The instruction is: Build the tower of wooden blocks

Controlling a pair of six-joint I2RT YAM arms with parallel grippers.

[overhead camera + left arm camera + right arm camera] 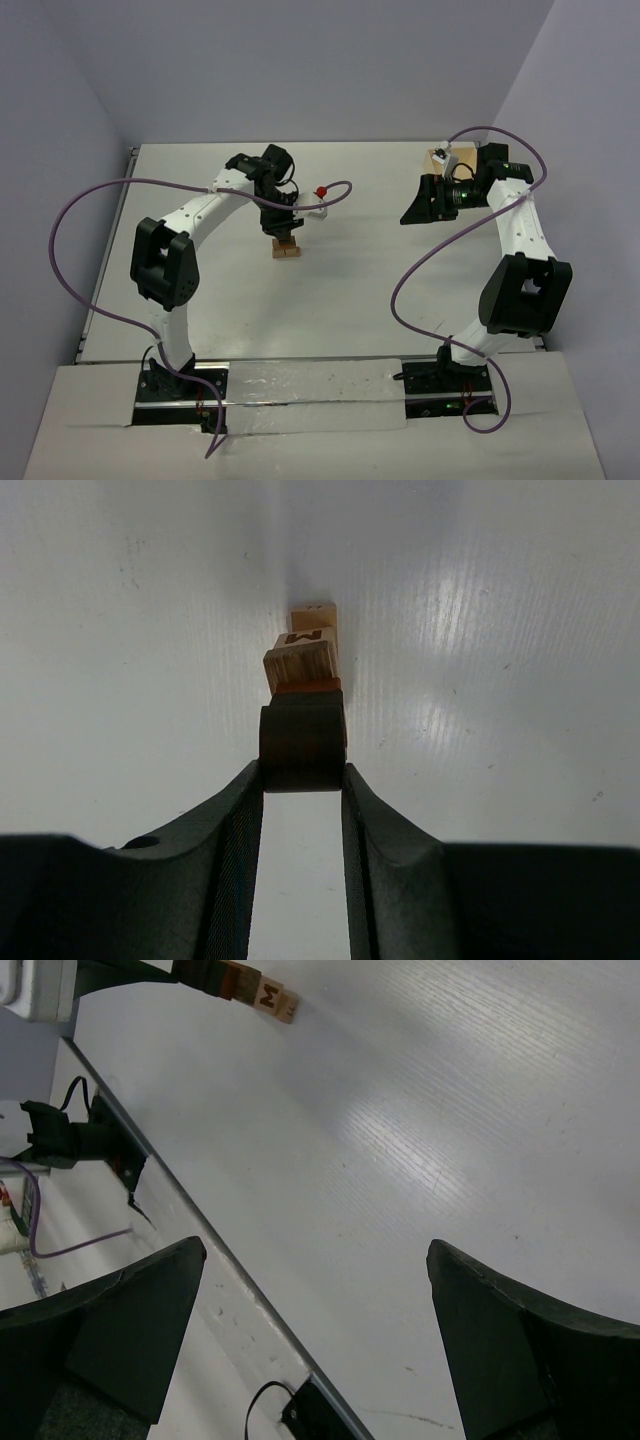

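Note:
The wood block tower (287,248) stands left of the table's middle. In the left wrist view it is a short stack: a light tan block (303,665), a block marked M (305,637) and another tan piece (315,610) below it. My left gripper (302,770) is shut on a dark brown block (302,745) that sits at the top of the stack. In the top view the left gripper (283,230) is straight over the tower. My right gripper (315,1270) is open and empty, held off the table at the right (415,205). The tower shows far off in the right wrist view (255,992).
A pale wooden box (441,160) lies at the back right behind the right arm. Purple cables (70,215) loop beside both arms. The table's near edge (150,1175) runs under the right gripper. Walls close in the table at back and sides.

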